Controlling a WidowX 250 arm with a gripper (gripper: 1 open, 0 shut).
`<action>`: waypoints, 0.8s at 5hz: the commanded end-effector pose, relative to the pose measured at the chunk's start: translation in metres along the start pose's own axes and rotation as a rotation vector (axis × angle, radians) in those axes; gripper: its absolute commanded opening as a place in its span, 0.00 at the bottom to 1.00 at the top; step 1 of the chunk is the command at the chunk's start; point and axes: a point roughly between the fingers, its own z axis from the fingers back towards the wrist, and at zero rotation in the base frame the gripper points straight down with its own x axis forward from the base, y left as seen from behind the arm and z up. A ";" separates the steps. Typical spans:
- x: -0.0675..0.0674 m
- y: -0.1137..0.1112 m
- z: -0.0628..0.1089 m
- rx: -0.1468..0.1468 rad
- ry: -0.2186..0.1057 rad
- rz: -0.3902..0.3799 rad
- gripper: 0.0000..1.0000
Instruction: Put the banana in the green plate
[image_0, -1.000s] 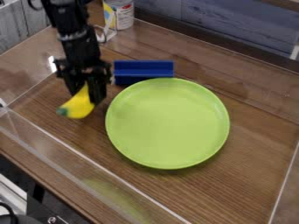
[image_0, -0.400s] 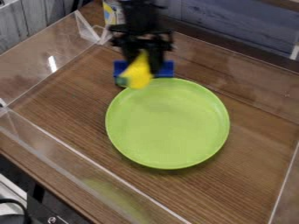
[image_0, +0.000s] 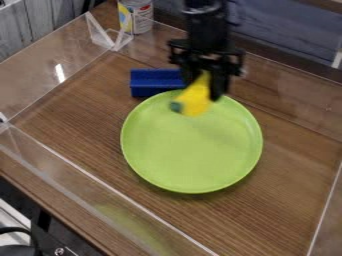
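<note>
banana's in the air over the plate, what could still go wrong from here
1. The gripper holds the banana only by its upper part, hanging tilted; it might slip out.
2. It hangs above the green plate's far rim, near the blue block. Released here, it could bounce or roll off the shallow rim instead of settling inside.

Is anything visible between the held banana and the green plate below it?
Nothing visible. The gripper holds the banana in its fingers, above the far edge of the green plate, whose surface is bare. The blue block lies beside the plate's far-left rim, not in the path down.
</note>
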 end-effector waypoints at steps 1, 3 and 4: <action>0.002 0.037 0.027 0.027 -0.079 0.001 0.00; -0.011 0.026 0.034 0.013 -0.090 -0.079 0.00; -0.014 -0.007 0.031 -0.011 -0.082 -0.154 0.00</action>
